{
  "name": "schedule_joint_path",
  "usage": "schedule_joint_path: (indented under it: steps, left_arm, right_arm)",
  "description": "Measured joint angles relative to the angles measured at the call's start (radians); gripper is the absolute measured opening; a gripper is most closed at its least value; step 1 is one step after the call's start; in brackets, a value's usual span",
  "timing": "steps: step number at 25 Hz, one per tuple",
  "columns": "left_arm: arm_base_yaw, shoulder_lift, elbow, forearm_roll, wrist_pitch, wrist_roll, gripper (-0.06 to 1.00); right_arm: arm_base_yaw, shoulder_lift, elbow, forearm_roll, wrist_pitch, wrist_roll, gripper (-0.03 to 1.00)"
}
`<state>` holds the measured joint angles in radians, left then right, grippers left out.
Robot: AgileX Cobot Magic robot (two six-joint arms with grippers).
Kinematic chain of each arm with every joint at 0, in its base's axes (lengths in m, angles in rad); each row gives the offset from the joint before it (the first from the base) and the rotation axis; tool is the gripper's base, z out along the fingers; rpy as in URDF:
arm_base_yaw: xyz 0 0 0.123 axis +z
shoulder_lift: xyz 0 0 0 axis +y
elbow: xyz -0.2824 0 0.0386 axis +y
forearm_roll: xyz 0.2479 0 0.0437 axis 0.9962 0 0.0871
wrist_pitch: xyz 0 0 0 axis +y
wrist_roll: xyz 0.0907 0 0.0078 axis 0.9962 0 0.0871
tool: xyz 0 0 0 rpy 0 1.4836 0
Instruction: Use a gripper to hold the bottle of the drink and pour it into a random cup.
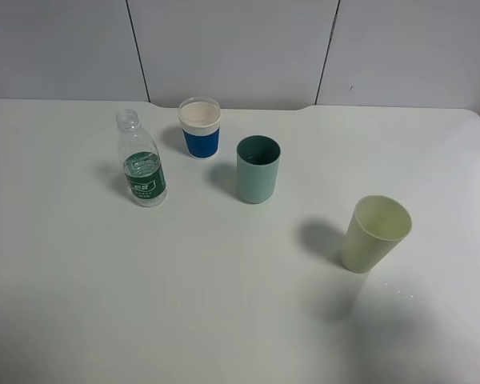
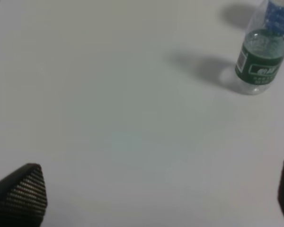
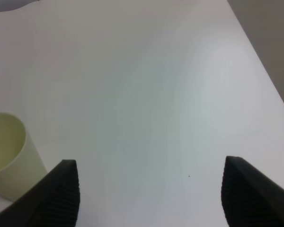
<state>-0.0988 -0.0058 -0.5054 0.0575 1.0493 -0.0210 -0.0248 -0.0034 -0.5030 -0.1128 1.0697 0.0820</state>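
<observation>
The bottle of the drink [image 1: 142,164] stands upright on the white table [image 1: 144,304], clear plastic with a dark green label, no cap and a little liquid inside. In the left wrist view the bottle [image 2: 262,59] is well ahead of my left gripper [image 2: 161,194], whose black fingers [image 2: 21,191] stand wide apart with nothing between them. A blue cup with a white rim [image 1: 200,128], a teal cup [image 1: 258,169] and a pale cream cup [image 1: 374,234] stand upright. My right gripper [image 3: 149,196] is open over bare table, the cream cup [image 3: 9,158] just beside one finger. Neither gripper shows in the high view.
Grey wall panels [image 1: 240,48] rise behind the table's far edge. The table's side edge [image 3: 260,61] runs close in the right wrist view. Bare white surface spreads across the front of the table.
</observation>
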Motion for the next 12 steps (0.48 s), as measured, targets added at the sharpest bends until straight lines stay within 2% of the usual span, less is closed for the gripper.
schedule_joint_path:
  steps: [12]
  left_arm:
    - [0.0, 0.0, 0.0, 0.0, 0.001, 0.0, 0.99]
  right_arm:
    - [0.0, 0.0, 0.0, 0.0, 0.0, 0.0, 0.63]
